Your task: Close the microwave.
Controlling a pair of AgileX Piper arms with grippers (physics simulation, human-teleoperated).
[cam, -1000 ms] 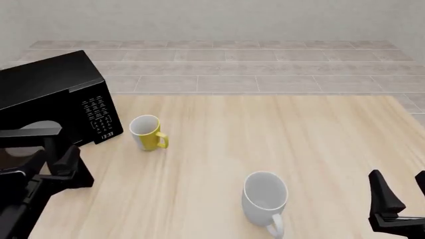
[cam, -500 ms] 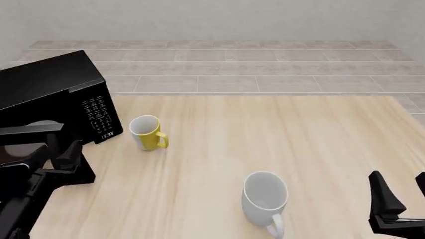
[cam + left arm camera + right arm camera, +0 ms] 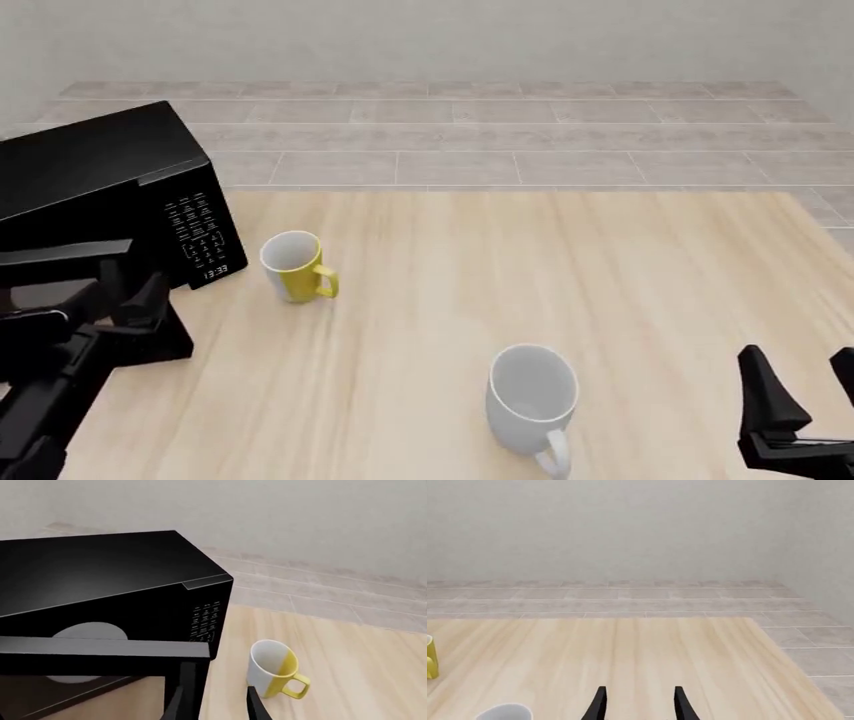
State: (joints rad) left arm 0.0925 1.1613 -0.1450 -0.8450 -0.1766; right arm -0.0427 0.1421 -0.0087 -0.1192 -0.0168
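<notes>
The microwave (image 3: 114, 200) is a big black box at the far left corner of the desk (image 3: 534, 270), turned a little so its front faces the near side. A white-marked keypad (image 3: 198, 228) runs down the right of its front, with a small lit display (image 3: 215, 270) at the bottom. Its door (image 3: 100, 649) stands part open, the top edge a black strip jutting toward the near edge, and a white round plate (image 3: 87, 632) shows inside behind it.

The left arm reaches in low along the left edge, and the left gripper (image 3: 127, 300) sits just beside the free end of the door, fingers spread apart with nothing between them; whether a finger touches the door I cannot tell. The right gripper (image 3: 801, 385) hangs at the near right corner, fingers upright and parted, empty.

A yellow-and-white mug (image 3: 296, 266) stands just right of the microwave. A white mug (image 3: 531, 395) sits toward the near edge, well apart from both grippers.
</notes>
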